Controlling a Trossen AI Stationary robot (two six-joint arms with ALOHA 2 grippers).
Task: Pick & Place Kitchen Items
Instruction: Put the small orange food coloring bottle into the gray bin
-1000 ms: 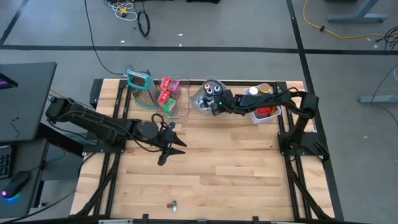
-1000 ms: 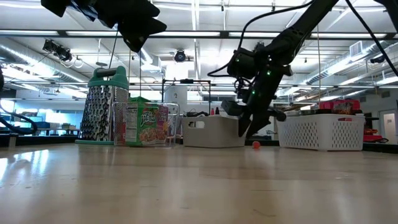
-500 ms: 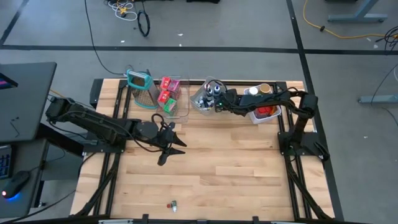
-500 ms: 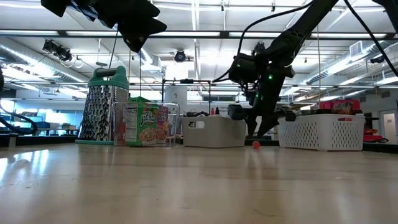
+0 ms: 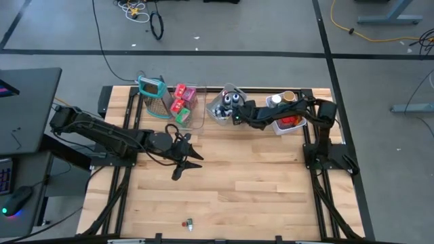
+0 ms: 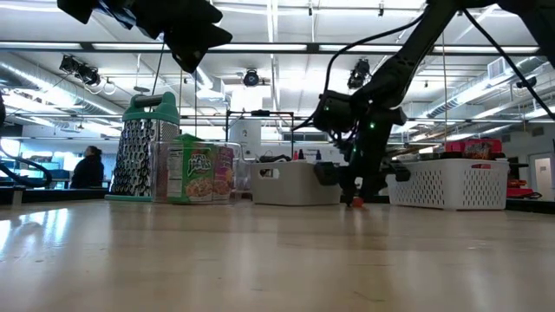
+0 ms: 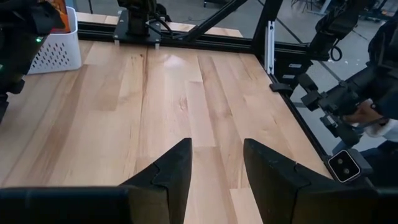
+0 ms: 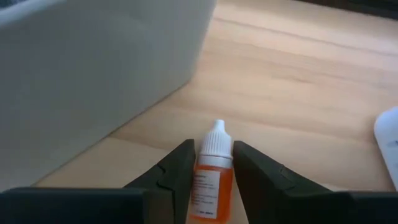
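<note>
A small orange bottle (image 8: 213,171) with a white cap lies on the wood beside the grey bin (image 8: 93,74). In the low view it is a red spot (image 6: 355,201) on the table top. My right gripper (image 8: 213,163) is down at the table in front of the grey bin (image 5: 220,108), open around this bottle; in the high view the gripper (image 5: 234,116) hides it. Dark-capped little bottles (image 5: 231,99) sit in the grey bin. Red packets (image 5: 182,100) stand in the clear bin. My left gripper (image 5: 187,163) hangs open over the table's middle left, away from everything. My right gripper has the orange bottle's body (image 8: 211,180) between its two open fingers (image 8: 180,168). The fingers slant down from the table's right and lie along the bottle. The white cap (image 8: 217,138) sticks out past the fingertips. The bottle is down at the table top.
The teal-framed grater (image 5: 154,95) stands at the far left, next to the clear bin. The white slotted bin (image 5: 288,122) sits right of the right gripper. A tiny item (image 5: 188,221) lies at the near edge. Bare wood (image 7: 186,93) spreads across the middle. A person (image 6: 87,169) stands in the room behind.
My right gripper has come down from above the grey bin's front to the table top and now sits around the small bottle there. Its arm has dropped lower. The bottle has stayed where it was. A person has appeared in the room behind.
</note>
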